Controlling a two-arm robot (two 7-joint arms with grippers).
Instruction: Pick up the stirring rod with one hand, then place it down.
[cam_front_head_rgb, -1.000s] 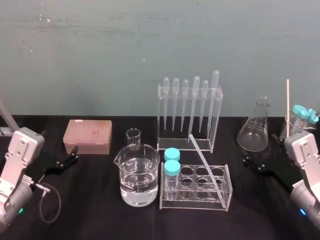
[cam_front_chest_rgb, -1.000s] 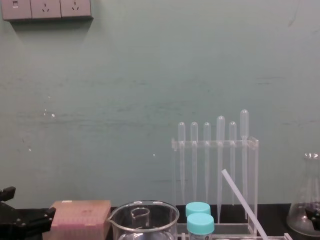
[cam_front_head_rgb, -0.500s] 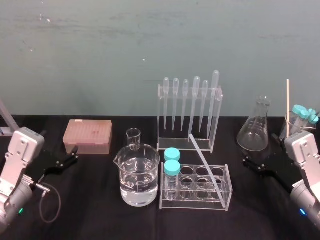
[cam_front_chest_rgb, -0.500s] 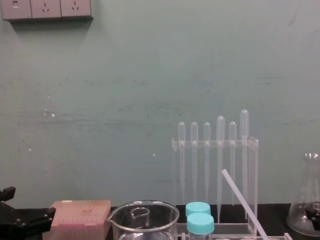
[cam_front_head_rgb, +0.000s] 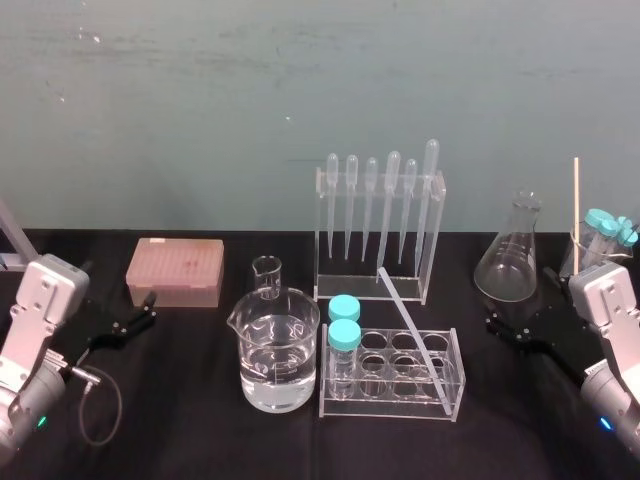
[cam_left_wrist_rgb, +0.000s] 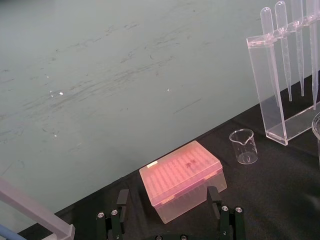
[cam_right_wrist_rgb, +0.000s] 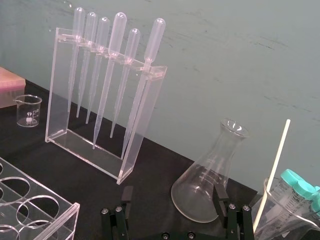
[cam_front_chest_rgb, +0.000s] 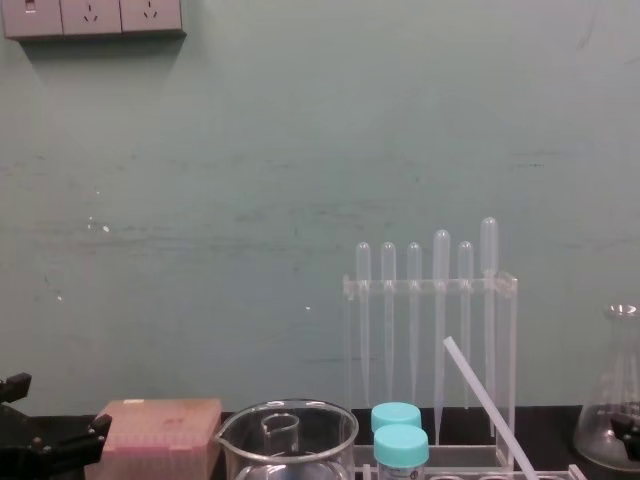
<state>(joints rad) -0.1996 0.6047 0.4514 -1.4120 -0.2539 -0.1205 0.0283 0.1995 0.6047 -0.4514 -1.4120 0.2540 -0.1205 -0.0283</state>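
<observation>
The stirring rod is a thin translucent-white rod leaning aslant in the clear test-tube rack at the table's centre; its upper end points back toward the pipette stand, and in the chest view the stirring rod rises from the rack. My left gripper rests open at the left, near the pink box. My right gripper, the hand nearer the rod, sits open at the right, in front of the flask. In the right wrist view the right gripper has its black fingers wide apart with nothing between them.
A beaker of water and a small beaker stand left of the rack, which holds two teal-capped tubes. Behind are the pipette stand, a pink tip box, an Erlenmeyer flask and a beaker with capped tubes.
</observation>
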